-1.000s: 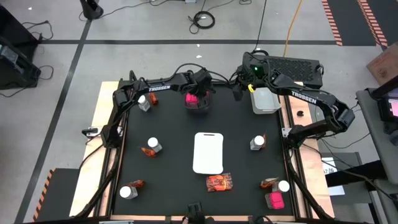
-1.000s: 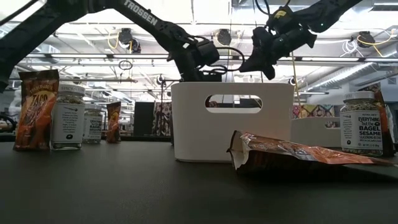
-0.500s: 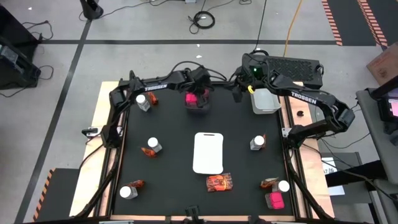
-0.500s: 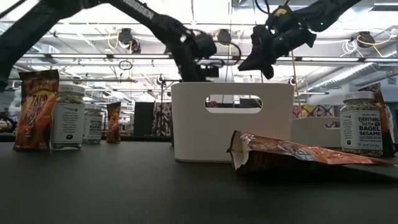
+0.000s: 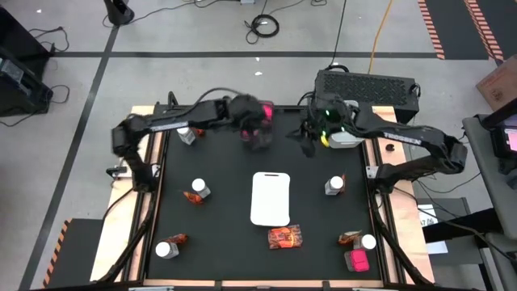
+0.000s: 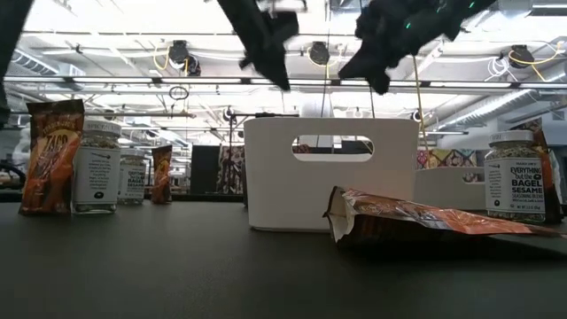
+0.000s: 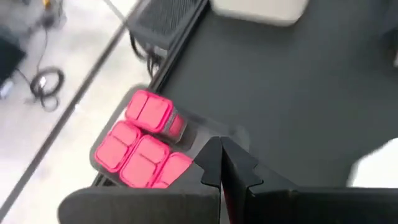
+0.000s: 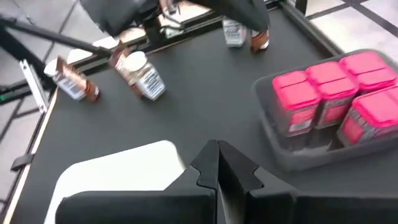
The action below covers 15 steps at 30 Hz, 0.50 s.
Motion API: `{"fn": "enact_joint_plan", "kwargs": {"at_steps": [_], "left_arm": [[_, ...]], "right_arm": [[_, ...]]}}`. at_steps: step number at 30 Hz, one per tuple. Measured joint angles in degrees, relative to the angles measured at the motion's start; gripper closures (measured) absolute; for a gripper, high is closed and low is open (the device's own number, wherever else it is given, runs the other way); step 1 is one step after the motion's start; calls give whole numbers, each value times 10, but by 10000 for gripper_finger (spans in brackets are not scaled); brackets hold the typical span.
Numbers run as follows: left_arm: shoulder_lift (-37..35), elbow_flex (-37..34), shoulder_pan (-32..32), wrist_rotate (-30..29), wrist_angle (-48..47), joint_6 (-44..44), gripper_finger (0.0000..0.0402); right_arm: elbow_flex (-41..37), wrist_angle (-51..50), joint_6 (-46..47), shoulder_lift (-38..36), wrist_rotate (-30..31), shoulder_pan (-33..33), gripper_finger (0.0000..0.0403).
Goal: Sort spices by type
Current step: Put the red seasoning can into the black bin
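Across the black table, edged in pale wood, sat a deep white bin in the middle, its long axis running from the near edge to the far edge. Beyond the table was grey floor with cables, and from the low view a ceiling with lights and pipes. Pink boxes stood upright, packed side by side in a grey bin at the far middle; one more pink box stood at the near right corner. White-capped jars stood upright around the table, most beside a red-orange packet. One jar read "EVERYTHING but the BAGEL SESAME". A packet beside the left jar stood on end; another packet lay flat in front of the white bin, its long axis across the table. Left gripper hung above the bin, fingers pressed together and empty. Right gripper hovered right of the bin, fingers together too, near a pale bin.
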Motion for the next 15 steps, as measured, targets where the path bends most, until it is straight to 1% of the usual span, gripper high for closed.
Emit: {"fn": "enact_joint_plan", "kwargs": {"at_steps": [3,5,9,12,15], "left_arm": [[-57,-70,-45,-2,48,-42,401],[-84,-127,-80,-2,107,-70,401],[-110,-226,-161,13,225,-140,401],[-107,-264,-235,12,286,-177,401],[-89,-269,-300,-19,324,-199,401]], "right_arm": [[0,-46,35,-37,68,69,403],[0,-72,75,-56,109,118,403],[0,-98,175,-72,183,230,403],[0,-99,244,-74,228,312,403],[0,-102,319,-69,265,384,403]]}}
